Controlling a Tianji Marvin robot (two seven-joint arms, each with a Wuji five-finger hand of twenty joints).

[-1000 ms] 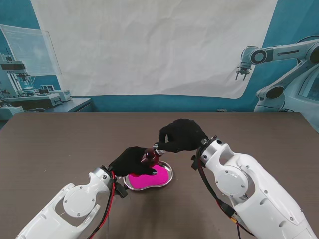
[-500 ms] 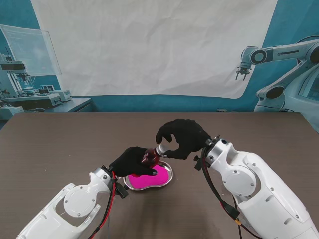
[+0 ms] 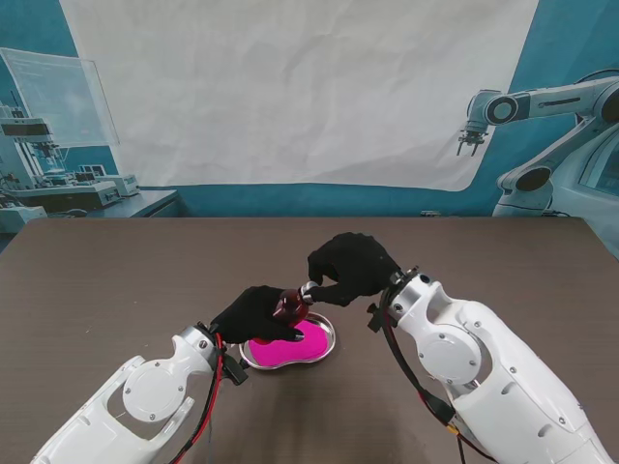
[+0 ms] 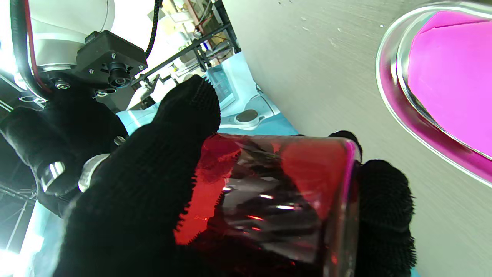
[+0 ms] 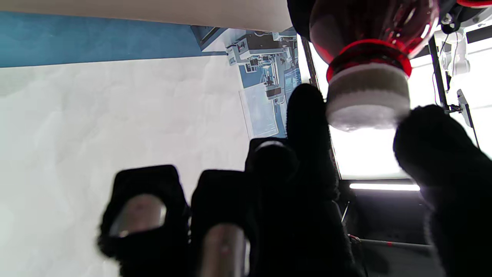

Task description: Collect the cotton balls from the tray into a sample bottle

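Note:
My left hand (image 3: 256, 314) is shut on a red see-through sample bottle (image 3: 288, 307), held tilted over the far-left part of the metal tray (image 3: 327, 340). In the left wrist view the black glove (image 4: 146, 184) wraps the bottle (image 4: 276, 192) beside the tray's rim (image 4: 388, 100). My right hand (image 3: 350, 266) reaches in from the right, thumb and forefinger pinched on the white cap (image 3: 306, 288). The right wrist view shows that cap (image 5: 367, 96) on the bottle neck (image 5: 369, 27), between two fingertips of the hand (image 5: 307, 184). I cannot make out any cotton balls.
A bright pink liner (image 3: 276, 353) covers the tray's floor (image 4: 453, 77). The brown table (image 3: 116, 280) spreads wide on every side of the tray. A white sheet (image 3: 290, 87) hangs behind the table's far edge.
Half a second ago my right hand's fingers were spread wider around the cap and the wrist sat farther right. Now they have closed in on the cap again. The left hand and bottle kept still.

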